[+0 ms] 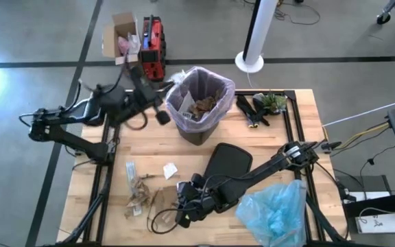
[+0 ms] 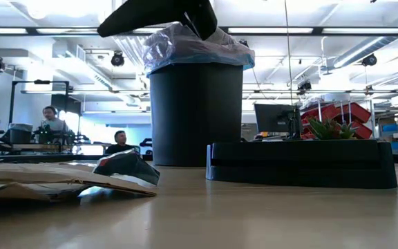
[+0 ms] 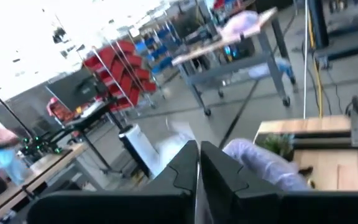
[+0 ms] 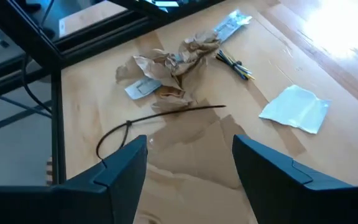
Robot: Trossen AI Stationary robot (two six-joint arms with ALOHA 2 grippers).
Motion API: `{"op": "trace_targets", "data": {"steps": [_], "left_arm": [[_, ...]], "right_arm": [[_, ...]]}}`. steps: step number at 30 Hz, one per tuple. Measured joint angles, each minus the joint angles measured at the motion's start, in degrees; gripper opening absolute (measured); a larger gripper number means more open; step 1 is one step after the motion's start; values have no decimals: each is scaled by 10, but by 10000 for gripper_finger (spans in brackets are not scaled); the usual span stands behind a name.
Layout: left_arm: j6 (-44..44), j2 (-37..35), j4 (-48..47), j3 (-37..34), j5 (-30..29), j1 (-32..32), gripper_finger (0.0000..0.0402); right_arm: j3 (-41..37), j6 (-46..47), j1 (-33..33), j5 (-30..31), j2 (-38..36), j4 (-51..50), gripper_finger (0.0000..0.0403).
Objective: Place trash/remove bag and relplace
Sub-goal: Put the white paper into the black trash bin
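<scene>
While the right claw [image 4: 188, 168] hangs low over the bench [image 1: 300, 130] with fingers wide and empty, flat brown paper [image 4: 191, 149] lies just under it. Trash [image 1: 139, 192] sits loose near the front left: crumpled brown paper, wrappers, a white scrap [image 1: 170, 170]. Left claw [image 1: 162, 116] pinched shut, beside the bin [image 1: 196, 110] with its pale bag [image 1: 221, 86]. Blue bag [image 1: 274, 209] front right.
</scene>
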Motion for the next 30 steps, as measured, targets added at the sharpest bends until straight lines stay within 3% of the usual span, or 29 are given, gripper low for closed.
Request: {"op": "trace_targets", "data": {"steps": [8,15,18,25,30], "left_arm": [[-42,87,-127,122,39,30,79],[-127,71,-251,188,79,1,143],[-201,32,-294,188,127,-19,162],[-391,-59,-354,142,320,-65,188],[-457,-105,-346,72,326,-147,187]], "right_arm": [[0,6,2,-1,0,14,236],[0,19,8,-1,0,15,232],[0,19,8,-1,1,15,237],[-16,-2,-14,29,2,10,266],[-32,-4,-43,25,2,-18,316]]}}
